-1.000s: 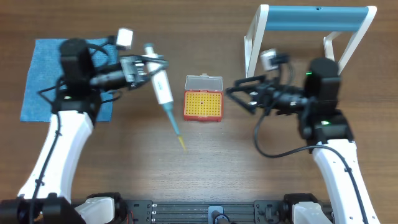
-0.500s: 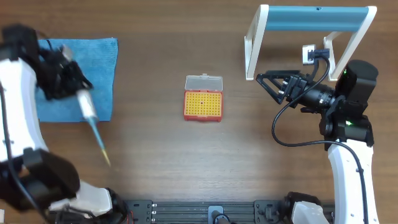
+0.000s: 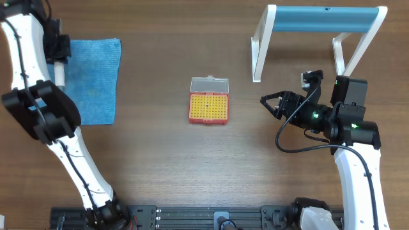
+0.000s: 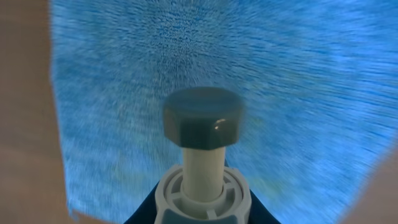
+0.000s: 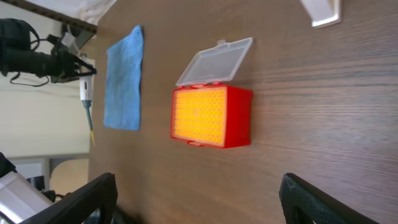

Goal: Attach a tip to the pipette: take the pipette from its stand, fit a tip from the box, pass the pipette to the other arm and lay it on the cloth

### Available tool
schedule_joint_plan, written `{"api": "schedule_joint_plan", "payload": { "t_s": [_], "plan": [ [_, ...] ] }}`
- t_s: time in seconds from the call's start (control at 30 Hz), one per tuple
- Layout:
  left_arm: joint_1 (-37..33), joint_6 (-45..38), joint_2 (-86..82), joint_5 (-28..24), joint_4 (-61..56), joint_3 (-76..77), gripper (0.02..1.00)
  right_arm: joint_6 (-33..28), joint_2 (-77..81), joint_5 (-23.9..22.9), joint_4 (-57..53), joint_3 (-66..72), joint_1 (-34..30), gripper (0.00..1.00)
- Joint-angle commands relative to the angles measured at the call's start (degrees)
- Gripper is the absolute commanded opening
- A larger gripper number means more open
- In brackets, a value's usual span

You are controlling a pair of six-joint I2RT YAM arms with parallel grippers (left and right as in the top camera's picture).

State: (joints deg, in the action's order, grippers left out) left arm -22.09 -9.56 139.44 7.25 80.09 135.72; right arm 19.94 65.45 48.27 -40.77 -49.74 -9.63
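Blue cloth (image 3: 96, 76) lies at ten o'clock on the wooden table (image 3: 160, 172), and at its outer edge the left gripper (image 3: 56, 46) pinches the pipette (image 3: 59, 74). That arm's wrist view shows the grey plunger cap (image 4: 203, 118) over the weave. The right wrist view shows the white pipette hanging upright, yellow tip (image 5: 91, 135) down, with a pale wall (image 5: 43, 124) beyond the table edge. At centre sits the red tip box (image 3: 209, 107), its clear lid (image 5: 214, 62) open. The right gripper (image 3: 271, 105), at three o'clock, has its fingers spread; the stand (image 3: 319, 19) is at one o'clock

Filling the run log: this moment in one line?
left gripper: holds white yellow-tipped pipette above blue cloth | right gripper: open, empty
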Motion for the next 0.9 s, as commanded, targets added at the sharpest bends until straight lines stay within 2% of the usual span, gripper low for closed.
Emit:
{"api": "schedule_joint_plan", "payload": {
  "t_s": [0.03, 0.27, 0.4, 0.9],
  "plan": [
    [0.7, -6.3, 4.9, 4.2, -2.8, 1.7, 0.025, -0.7, 0.0, -2.6, -0.7, -0.2, 0.2, 0.851],
    [1.8, -8.6, 5.4, 3.9, -9.7, 1.6, 0.025, -0.3, 0.0, -2.6, -2.9, -0.2, 0.3, 0.853],
    [1.5, -9.6, 6.1, -1.0, -9.8, 1.3, 0.025, -0.1, 0.0, -2.6, -2.9, -0.2, 0.3, 0.851],
    [1.5, -9.4, 10.4, -1.1, -9.3, 1.2, 0.025, 1.4, 0.0, -2.7, -2.8, -0.2, 2.4, 0.851]
  ]
}}
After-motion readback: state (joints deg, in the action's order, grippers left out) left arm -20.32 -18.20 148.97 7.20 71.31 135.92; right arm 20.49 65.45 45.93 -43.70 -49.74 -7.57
